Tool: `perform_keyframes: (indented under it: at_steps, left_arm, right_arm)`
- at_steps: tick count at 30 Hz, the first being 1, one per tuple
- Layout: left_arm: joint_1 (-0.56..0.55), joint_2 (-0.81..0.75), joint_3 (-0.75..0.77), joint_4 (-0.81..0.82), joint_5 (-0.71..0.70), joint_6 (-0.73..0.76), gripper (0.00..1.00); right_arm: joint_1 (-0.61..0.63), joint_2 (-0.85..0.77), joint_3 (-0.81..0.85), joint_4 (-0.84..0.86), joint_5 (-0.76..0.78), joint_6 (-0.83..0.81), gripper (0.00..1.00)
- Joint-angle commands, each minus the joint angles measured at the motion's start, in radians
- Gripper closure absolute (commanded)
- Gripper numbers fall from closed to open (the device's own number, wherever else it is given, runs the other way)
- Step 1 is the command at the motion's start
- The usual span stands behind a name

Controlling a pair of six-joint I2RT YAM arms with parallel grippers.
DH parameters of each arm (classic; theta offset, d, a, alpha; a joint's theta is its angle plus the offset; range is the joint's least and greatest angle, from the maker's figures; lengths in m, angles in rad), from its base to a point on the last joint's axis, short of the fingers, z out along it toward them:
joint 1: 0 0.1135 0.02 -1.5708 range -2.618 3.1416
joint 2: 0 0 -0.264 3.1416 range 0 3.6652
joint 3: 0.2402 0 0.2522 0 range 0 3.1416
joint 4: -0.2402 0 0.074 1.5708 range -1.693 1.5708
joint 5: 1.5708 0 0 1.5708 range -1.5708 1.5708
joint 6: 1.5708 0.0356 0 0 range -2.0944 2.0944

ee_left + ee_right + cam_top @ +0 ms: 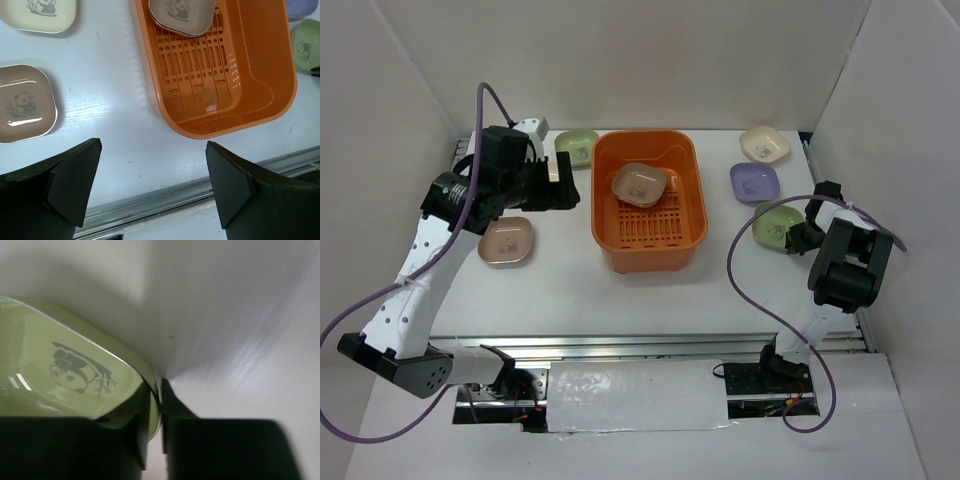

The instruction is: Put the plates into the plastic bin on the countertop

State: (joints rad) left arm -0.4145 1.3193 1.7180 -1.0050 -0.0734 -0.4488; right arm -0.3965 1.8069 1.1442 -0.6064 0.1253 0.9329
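Observation:
The orange plastic bin (690,215) stands mid-table and holds a brown plate (639,182), lying flat on its floor; both also show in the left wrist view, bin (260,65) and plate (182,15). My left gripper (565,185) hovers open and empty above the white countertop (570,280), left of the bin; its jaws (152,175) stand wide apart. My right gripper (798,235) is shut on the rim of a green plate (775,225), one finger inside and one outside the rim (159,405); the plate's panda print faces up (60,375).
A second brown plate (506,240) lies left of the bin and a pale green one (578,146) behind it. A cream plate (764,144) and a purple plate (754,182) lie at the back right. White walls enclose the table; a metal rail (650,345) runs along the front.

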Motion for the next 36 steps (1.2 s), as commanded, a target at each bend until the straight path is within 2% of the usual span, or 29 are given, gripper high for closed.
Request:
perform_keyframes:
  at_steps: [1,2,5,8,12,15,19,22,23,24,25,26,27,29,30,31,33,36]
  left_arm:
    - [0.008,-0.023,0.006,0.009,-0.009,-0.001,0.01]
    - [0.016,-0.022,0.009,0.003,-0.011,0.001,0.01]
    - [0.026,-0.014,0.029,-0.017,-0.02,0.002,0.01]
    - [0.037,-0.008,0.064,-0.049,-0.061,-0.022,0.01]
    - [0.062,-0.011,0.107,-0.09,-0.17,-0.102,0.01]
    - [0.092,-0.044,0.06,-0.077,-0.224,-0.174,0.01]
    - [0.146,-0.106,-0.047,-0.021,-0.226,-0.247,0.01]
    - [0.193,-0.143,-0.126,0.043,-0.177,-0.254,0.01]
    - [0.21,-0.141,-0.138,0.049,-0.137,-0.242,0.01]
    - [0.224,-0.134,-0.156,0.051,-0.115,-0.234,0.01]
    - [0.256,-0.127,-0.165,0.048,-0.102,-0.226,0.01]
    - [0.275,-0.118,-0.175,0.049,-0.088,-0.205,0.01]
    - [0.292,-0.115,-0.202,0.051,-0.063,-0.194,0.01]
    - [0.348,-0.118,-0.239,0.071,-0.042,-0.162,0.01]
    - [0.367,-0.124,-0.28,0.08,-0.02,-0.154,0.01]
    - [0.406,-0.129,-0.3,0.086,-0.003,-0.145,0.01]
    - [0.455,-0.132,-0.354,0.108,0.061,-0.113,0.01]
    - [0.513,-0.134,-0.417,0.129,0.154,-0.068,0.01]
  right_arm:
    - [-0.007,-0.027,-0.021,0.014,0.014,0.0,0.9]
    - [-0.007,-0.03,-0.026,0.002,0.019,0.0,1.0]
    - [-0.007,-0.095,-0.086,-0.006,0.011,-0.002,1.0]
    - [-0.008,-0.248,-0.181,-0.015,0.022,0.023,1.0]
    - [0.01,-0.53,-0.259,-0.061,0.066,0.092,1.0]
    - [0.057,-0.693,-0.236,-0.078,0.048,0.147,1.0]
    - [0.206,-0.747,-0.095,-0.066,0.019,0.187,1.0]
    - [0.362,-0.612,0.111,-0.052,-0.042,0.083,1.0]
    - [0.451,-0.486,0.188,-0.071,-0.053,0.045,1.0]
    - [0.484,-0.413,0.353,-0.088,-0.067,-0.013,1.0]
    - [0.514,-0.329,0.45,-0.19,-0.087,-0.113,1.0]
    - [0.539,-0.172,0.55,-0.243,-0.095,-0.155,1.0]
    - [0.588,-0.099,0.732,-0.28,-0.113,-0.261,1.0]
    - [0.626,0.121,0.936,-0.456,-0.102,-0.321,1.0]
    - [0.659,0.184,1.106,-0.496,-0.093,-0.385,1.0]
    - [0.673,0.24,1.179,-0.569,-0.078,-0.403,1.0]
    - [0.691,0.347,1.293,-0.59,-0.059,-0.455,1.0]
    - [0.702,0.361,1.217,-0.521,-0.088,-0.503,1.0]
